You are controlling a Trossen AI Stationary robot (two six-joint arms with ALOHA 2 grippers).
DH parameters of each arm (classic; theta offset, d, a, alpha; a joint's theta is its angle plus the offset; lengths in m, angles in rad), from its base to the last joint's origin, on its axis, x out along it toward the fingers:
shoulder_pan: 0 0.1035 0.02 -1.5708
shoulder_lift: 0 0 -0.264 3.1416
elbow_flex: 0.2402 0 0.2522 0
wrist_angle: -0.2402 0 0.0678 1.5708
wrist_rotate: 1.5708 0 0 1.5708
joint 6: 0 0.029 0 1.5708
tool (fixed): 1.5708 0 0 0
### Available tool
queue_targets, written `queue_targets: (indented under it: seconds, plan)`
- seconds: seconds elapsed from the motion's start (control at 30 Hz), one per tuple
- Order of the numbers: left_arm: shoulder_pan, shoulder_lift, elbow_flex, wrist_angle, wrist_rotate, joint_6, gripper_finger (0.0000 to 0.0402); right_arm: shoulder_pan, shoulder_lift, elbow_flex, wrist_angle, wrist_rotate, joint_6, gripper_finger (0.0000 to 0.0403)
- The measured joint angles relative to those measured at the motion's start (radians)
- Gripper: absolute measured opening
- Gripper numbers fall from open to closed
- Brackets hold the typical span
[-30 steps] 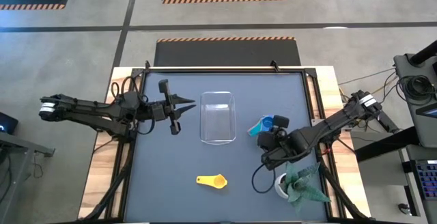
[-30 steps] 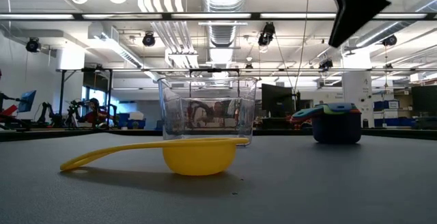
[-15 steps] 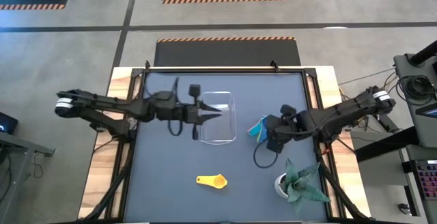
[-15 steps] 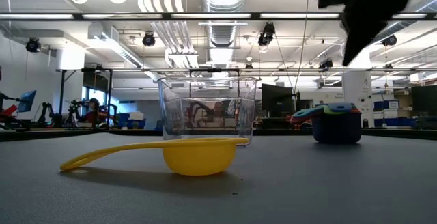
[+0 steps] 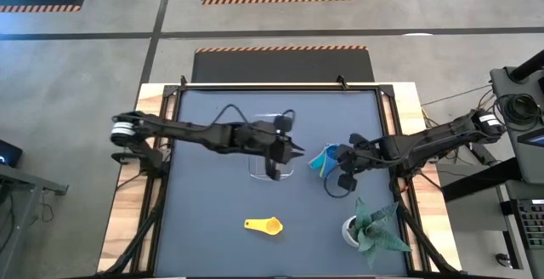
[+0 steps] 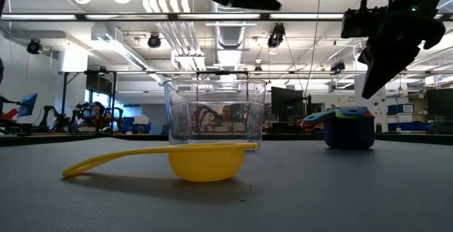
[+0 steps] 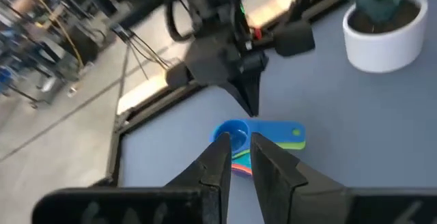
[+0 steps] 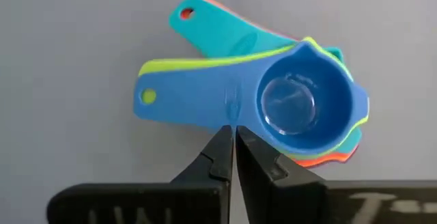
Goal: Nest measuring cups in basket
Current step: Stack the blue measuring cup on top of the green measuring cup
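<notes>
A stack of nested measuring cups (image 8: 300,108), blue on top with green, teal and red below, lies on the dark mat to the right of the clear basket (image 5: 272,119). My right gripper (image 8: 232,134) is shut and hovers just above the blue cup's handle, its tip (image 6: 368,94) clear of the stack (image 6: 349,129). My left gripper (image 5: 297,152) reaches across above the basket toward the stack (image 7: 280,134). Its fingers stand a narrow gap apart with nothing between them. A single yellow cup (image 5: 265,224) rests open side up on the mat near the front edge.
A white pot with a green plant (image 5: 367,228) stands at the near right corner, close to my right arm. The yellow cup (image 6: 205,161) lies in front of the basket (image 6: 216,115). Wooden table edges frame the mat.
My left gripper has swept from the table's left side toward the right, over the basket, and tipped downward. My right gripper has swung from near the plant toward the far edge and come down over the cup stack. The cups and basket have stayed where they were.
</notes>
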Motion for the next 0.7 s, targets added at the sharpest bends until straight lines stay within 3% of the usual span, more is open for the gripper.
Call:
queue_targets:
  seconds: [0.3,0.7]
  plan:
    - [0.011,0.219,0.18,-0.099,-0.003,-0.028,0.0038,0.0,-0.056,-0.03,0.003,-0.043,-0.005,0.0009]
    - [0.023,0.386,0.315,-0.178,-0.102,-0.161,0.0038,0.0,0.016,-0.07,0.076,-0.05,-0.027,0.0009]
